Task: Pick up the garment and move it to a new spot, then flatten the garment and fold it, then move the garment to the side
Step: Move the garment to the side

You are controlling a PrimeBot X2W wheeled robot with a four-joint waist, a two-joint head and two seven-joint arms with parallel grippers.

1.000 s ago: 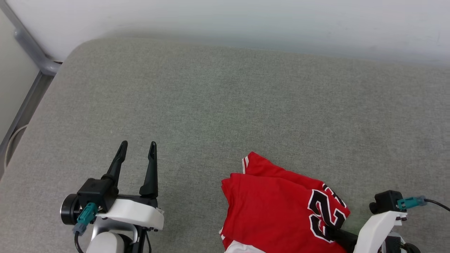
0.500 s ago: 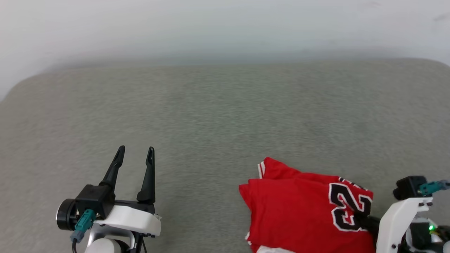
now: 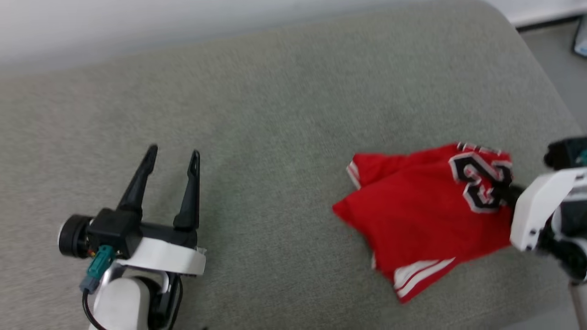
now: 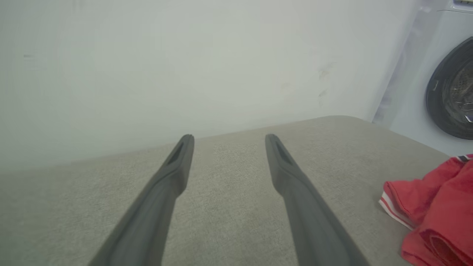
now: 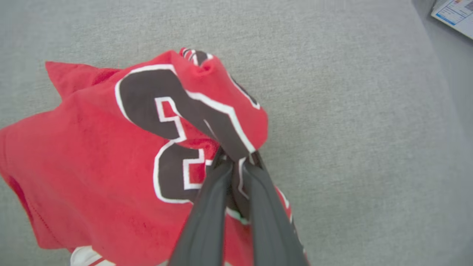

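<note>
One garment point(image 3: 426, 220), one padded surface point(image 3: 275, 114), right end effector point(image 5: 236, 160) pinching

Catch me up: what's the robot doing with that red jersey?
The right gripper is shut on the red jersey, pinching the fabric at its dark number print; the rest hangs bunched over the grey padded surface. The left gripper is open and empty, held apart from the shirt.
</note>
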